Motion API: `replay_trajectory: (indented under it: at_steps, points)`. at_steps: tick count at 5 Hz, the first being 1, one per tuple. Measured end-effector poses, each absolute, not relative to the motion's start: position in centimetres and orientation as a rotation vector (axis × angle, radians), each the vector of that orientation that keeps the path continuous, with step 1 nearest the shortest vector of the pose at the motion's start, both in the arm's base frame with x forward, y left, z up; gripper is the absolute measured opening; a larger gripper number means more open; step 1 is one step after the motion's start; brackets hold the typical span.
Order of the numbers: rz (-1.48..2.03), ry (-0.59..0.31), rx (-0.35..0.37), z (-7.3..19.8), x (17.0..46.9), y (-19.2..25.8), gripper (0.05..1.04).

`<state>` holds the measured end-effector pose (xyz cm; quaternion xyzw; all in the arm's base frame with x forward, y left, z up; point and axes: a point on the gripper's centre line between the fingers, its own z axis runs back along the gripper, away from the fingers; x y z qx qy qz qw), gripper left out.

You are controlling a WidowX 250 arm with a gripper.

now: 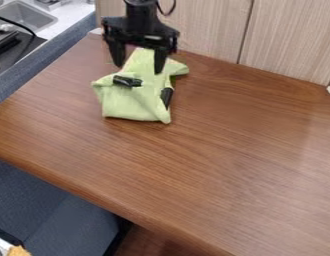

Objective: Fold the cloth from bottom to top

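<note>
One rumpled green cloth (131, 107) near the back of the desk (228, 145), an open hand (139, 69) over it

From where I stand, the cloth lies toward the upper left of the desk, bunched into an uneven shape. Its lower part is the broadest, with a nearly straight bottom edge and a small point at the lower right. One corner pokes out to the left, another flap spreads to the upper right, and the top narrows as it runs up between the fingers of the hand.

Two dark pieces show against the cloth: a short black piece (127, 81) across its upper left part, and a black strip (167, 97) standing nearly upright along its right side. I can't tell what either of them is.

The hand points down with its two fingers well apart, one on each side of the cloth's narrow top. Whether either finger touches the cloth, I can't say. The black arm (141, 17) comes in from the top edge.

Behind the desk stand pale wood-grained panels (281, 40). Off at the upper left there's a metal sink (27, 16) in a light counter (71, 17), and at the lower left, blue-grey upholstery (51, 205) below the desk's front edge.
</note>
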<state>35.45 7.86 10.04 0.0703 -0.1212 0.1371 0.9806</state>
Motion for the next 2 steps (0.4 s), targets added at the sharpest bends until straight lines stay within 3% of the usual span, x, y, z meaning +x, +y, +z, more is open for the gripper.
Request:
replay_trajectory:
  at_steps: [2]
  points:
    - [0.253, -0.283, 0.146, 11.79, 34.53, 7.86, 1.0]
